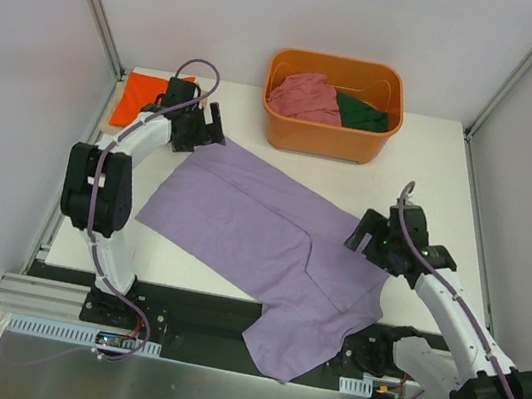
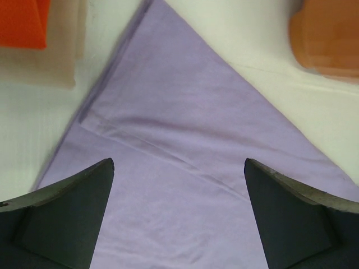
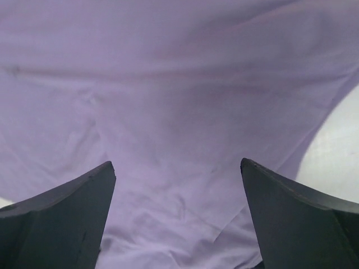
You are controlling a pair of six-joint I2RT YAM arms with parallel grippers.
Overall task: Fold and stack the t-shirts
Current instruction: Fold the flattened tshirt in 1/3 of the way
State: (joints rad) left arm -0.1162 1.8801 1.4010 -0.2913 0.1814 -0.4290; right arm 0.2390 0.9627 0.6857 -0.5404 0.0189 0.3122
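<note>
A lavender t-shirt (image 1: 260, 234) lies spread across the table, its lower part hanging over the front edge. My left gripper (image 1: 213, 139) is open above the shirt's far left corner; the left wrist view shows the corner (image 2: 168, 140) well beyond the fingertips. My right gripper (image 1: 359, 237) is open over the shirt's right edge; the right wrist view shows wrinkled cloth (image 3: 179, 140) below it. A folded orange t-shirt (image 1: 140, 97) lies at the far left, also in the left wrist view (image 2: 22, 22). A dusty pink shirt (image 1: 305, 96) and a dark green one (image 1: 365, 115) lie in the tub.
The orange plastic tub (image 1: 327, 133) stands at the back centre, its corner showing in the left wrist view (image 2: 328, 36). The orange shirt rests on a pale board (image 2: 56, 61). White walls with metal posts enclose the table (image 1: 432, 175).
</note>
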